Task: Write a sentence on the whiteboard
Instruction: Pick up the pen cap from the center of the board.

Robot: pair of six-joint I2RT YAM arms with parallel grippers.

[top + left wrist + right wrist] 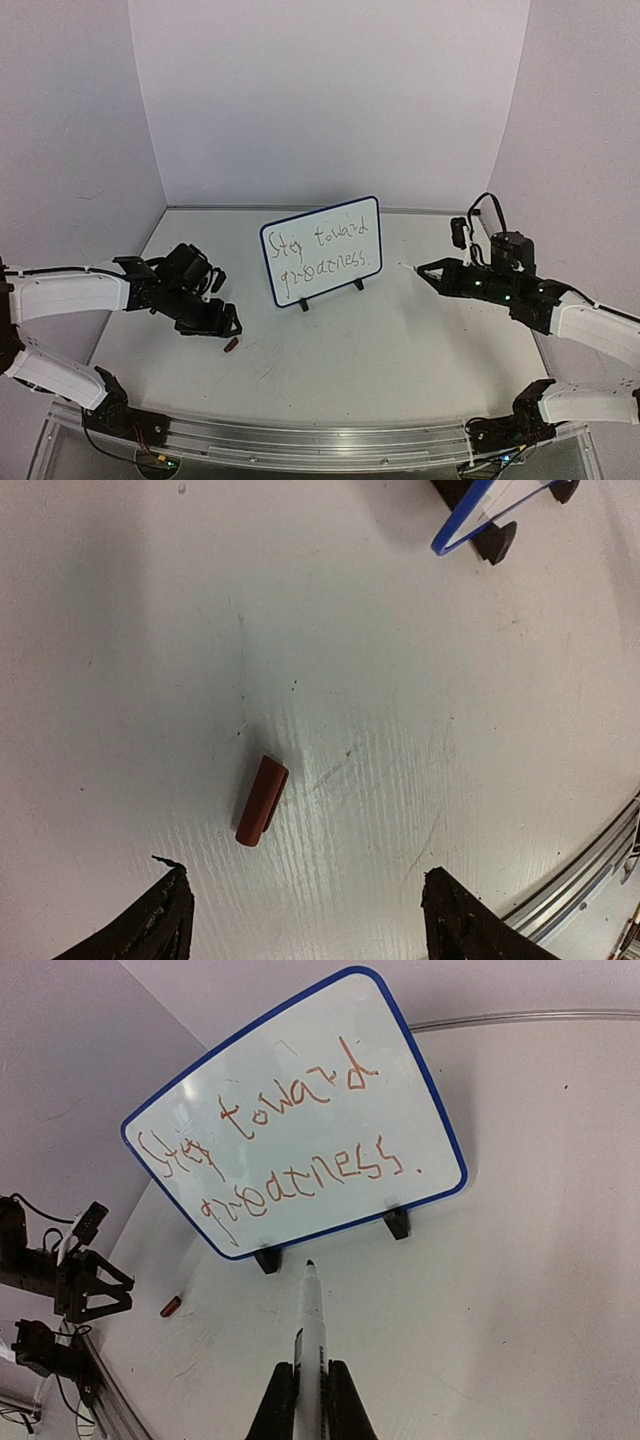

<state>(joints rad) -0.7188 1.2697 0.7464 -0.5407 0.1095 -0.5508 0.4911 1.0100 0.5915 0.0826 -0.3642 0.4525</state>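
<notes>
Toward the left edge of the table (400,350), the left gripper (305,925) hangs low with its jaws spread wide and nothing between them. A small red cap (261,800) lies flat on the table just ahead of them, probably the marker's own cap, set down apart so the tip is free to write. Near the back edge at the middle, the whiteboard (290,1055) stands on its two black feet, tilted back and turned a little toward the right arm, so its face is within that arm's reach. The sentence (296,1096) fills it in two lines, "Step toward greatness." with a full stop, so the writing looks finished. On the right side, the right gripper (310,1400) is clamped on the marker (310,1310), which points at the board's lower edge, its tip clear of the surface.
</notes>
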